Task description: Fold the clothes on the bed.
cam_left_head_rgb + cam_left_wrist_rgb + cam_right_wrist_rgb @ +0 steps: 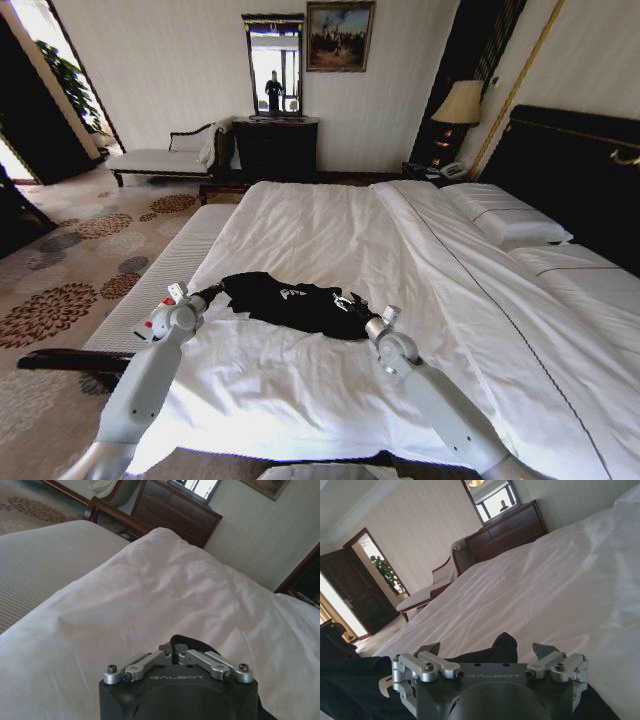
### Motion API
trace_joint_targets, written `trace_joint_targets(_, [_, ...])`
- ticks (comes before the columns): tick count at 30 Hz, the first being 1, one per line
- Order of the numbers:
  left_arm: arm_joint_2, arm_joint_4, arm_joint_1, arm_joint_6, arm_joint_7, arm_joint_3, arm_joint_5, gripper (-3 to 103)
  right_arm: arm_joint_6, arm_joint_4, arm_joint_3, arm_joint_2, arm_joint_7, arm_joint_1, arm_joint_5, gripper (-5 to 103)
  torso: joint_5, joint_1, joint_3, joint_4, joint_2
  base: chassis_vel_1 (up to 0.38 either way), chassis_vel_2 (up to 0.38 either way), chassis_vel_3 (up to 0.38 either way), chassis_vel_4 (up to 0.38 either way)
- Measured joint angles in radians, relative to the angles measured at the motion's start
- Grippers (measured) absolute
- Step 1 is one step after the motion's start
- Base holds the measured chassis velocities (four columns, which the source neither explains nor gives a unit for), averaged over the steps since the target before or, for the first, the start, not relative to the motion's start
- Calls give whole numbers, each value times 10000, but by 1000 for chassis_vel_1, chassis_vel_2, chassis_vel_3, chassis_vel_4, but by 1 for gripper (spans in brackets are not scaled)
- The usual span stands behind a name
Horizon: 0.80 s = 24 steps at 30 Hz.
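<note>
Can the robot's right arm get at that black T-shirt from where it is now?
Probably yes. The right gripper is already at the T-shirt's near edge, jaws open, black fabric right under it, and nothing lies between them on the bed.

1. My head camera looks forward and down from above the long side of the bed (330,230), taking in the whole white sheet, with the headboard at the right of the frame and the dresser (275,145) at upper centre.
2. My left wrist camera sits right behind my left gripper (176,656), low over the sheet, facing across the bed toward the same dresser (175,515), at the top of its frame.
3. My right wrist camera rides just behind my right gripper (489,657), equally low, tilted, facing the dresser (512,527) and the doorway at left.
4. All 3 views share the white sheet and the dresser wall.
</note>
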Motion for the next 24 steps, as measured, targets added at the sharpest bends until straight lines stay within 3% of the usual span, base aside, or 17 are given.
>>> trace_joint_targets(4, [261, 220, -257, -11, 9, -26, -254, 0, 36, -279, -93, 454, 406, 52, -339, 100, 0, 1, 1, -1, -1, 0, 0, 0, 0])
trace_joint_targets(14, [406, -153, 16, -11, -5, -98, -310, 0, 130, -926, -523, 264, 494, 1076, -1330, 100, -2, 1, 1, -2, -1, 0, 0, 0, 0])
trace_joint_targets(24, [337, -520, 473, 3, -35, -380, -267, 0, -1215, -1160, -1894, 456, 1791, 2566, -867, 100, -2, 1, 0, 2, -1, 0, 0, 0, 0])
